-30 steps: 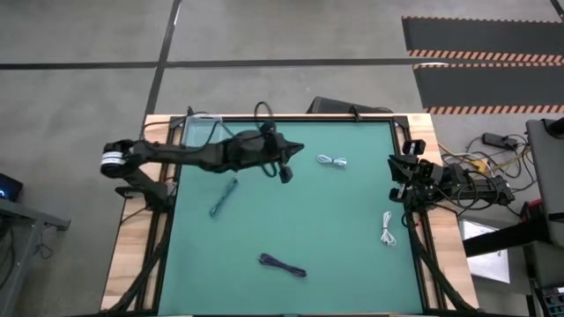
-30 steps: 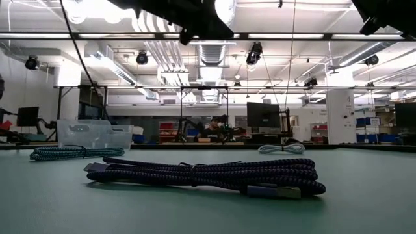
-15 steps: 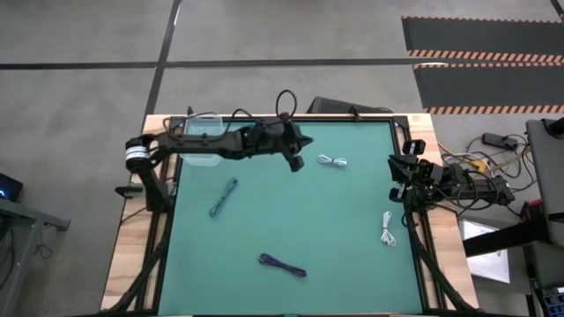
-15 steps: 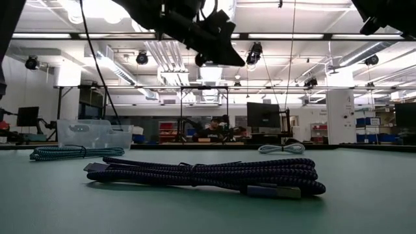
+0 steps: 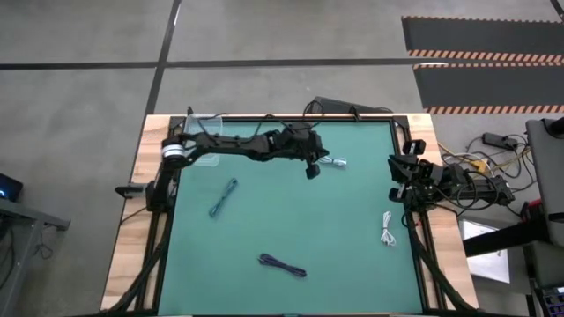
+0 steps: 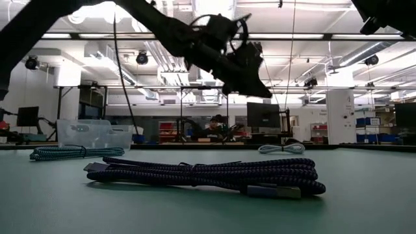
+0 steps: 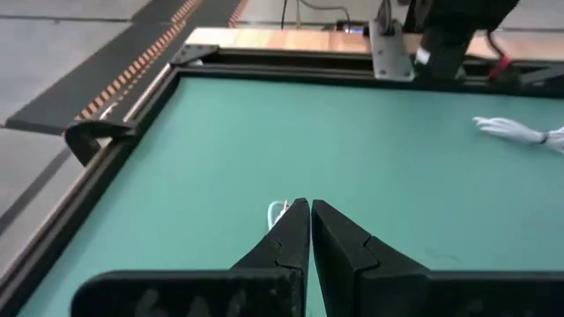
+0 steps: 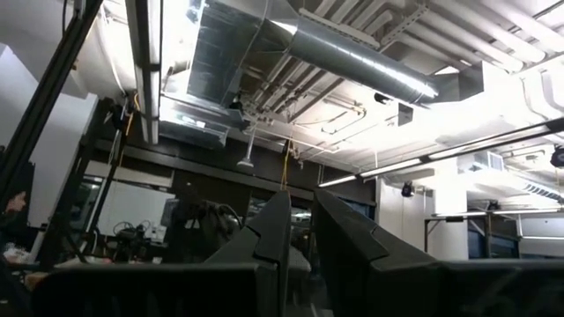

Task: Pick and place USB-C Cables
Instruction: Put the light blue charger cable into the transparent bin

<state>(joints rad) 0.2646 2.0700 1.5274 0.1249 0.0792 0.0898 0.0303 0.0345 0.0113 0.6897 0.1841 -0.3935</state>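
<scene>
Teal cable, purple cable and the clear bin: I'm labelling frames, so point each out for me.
teal cable (image 5: 224, 196), high view, middle of the bundle.
purple cable (image 6: 208, 174), low view, middle of the bundle.
clear bin (image 6: 91, 133), low view, front wall.

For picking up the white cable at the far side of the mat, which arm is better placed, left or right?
Left. The left end effector hangs just beside that white cable, fingers nearly shut. The right end effector waits at the mat's right edge, farther from it.

Left pincer (image 7: 310, 211) hides most of a white cable (image 7: 278, 211)
</scene>
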